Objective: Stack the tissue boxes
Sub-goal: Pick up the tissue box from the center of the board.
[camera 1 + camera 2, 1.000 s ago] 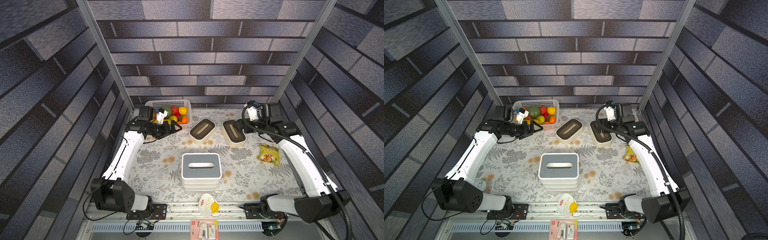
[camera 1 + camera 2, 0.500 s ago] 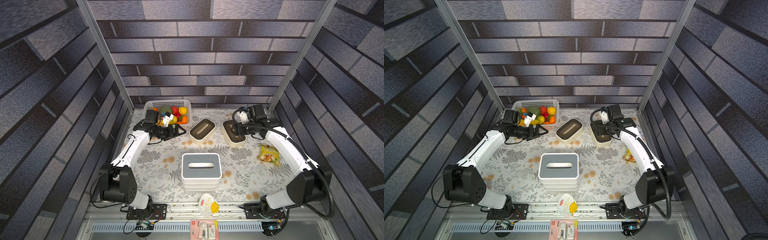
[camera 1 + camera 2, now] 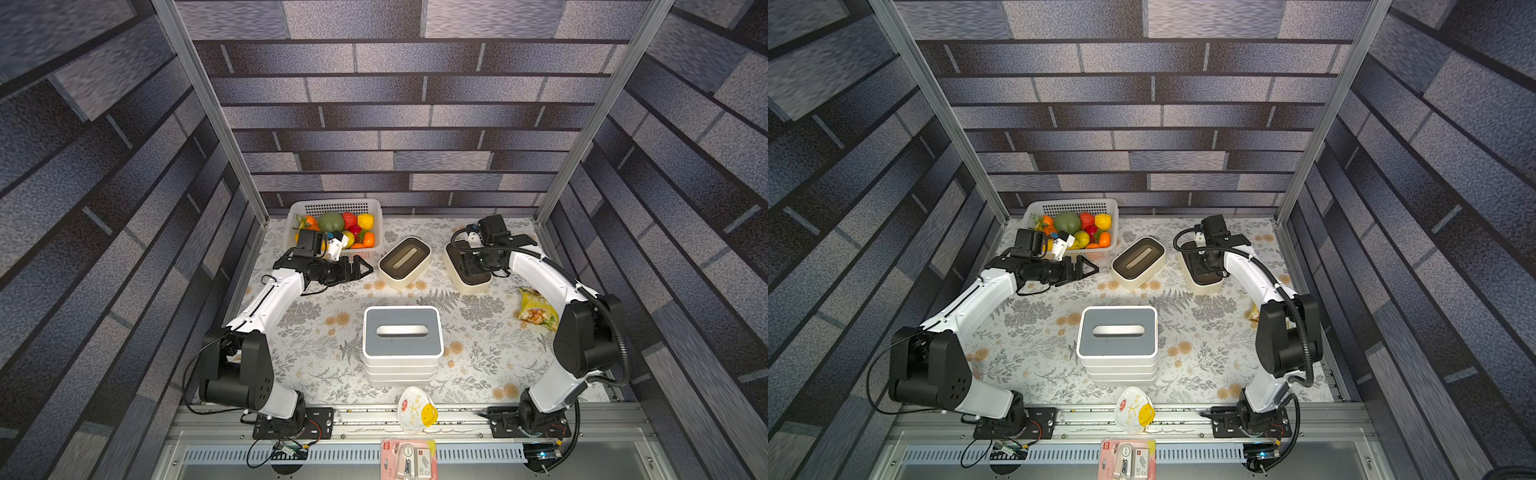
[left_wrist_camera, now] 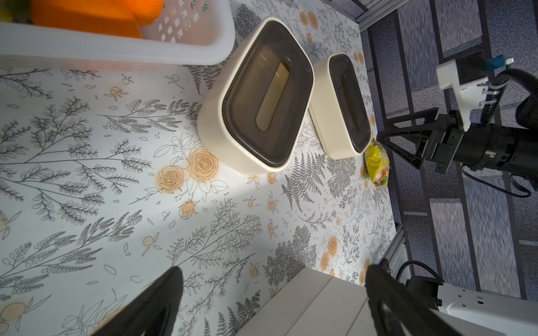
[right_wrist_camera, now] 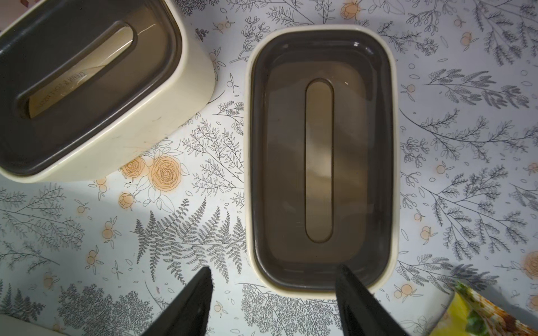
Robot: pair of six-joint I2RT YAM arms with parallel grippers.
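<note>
A stack of white tissue boxes with a grey slotted lid on top (image 3: 401,340) (image 3: 1118,338) stands mid-table. Behind it lie two cream boxes with dark-brown lids. My left gripper (image 3: 362,268) (image 4: 275,269) is open, just left of the left cream box (image 3: 404,262) (image 4: 259,96), apart from it. My right gripper (image 3: 473,268) (image 5: 275,267) hangs over the right cream box (image 3: 467,286) (image 5: 320,157). Its jaws stand apart, one finger (image 5: 358,299) over the lid's end and the other (image 5: 192,302) over the cloth beside the box.
A white perforated basket of fruit (image 3: 376,208) sits at the back left, right behind my left wrist. A yellow snack bag (image 3: 536,309) lies at the right edge. A mask (image 3: 415,409) and a packaged item (image 3: 409,459) lie at the front rail. Brick-patterned walls enclose the table.
Both arms have dropped lower. The right gripper came down over the right cream box with its jaws narrowing. The left gripper moved a little right, toward the left cream box.
</note>
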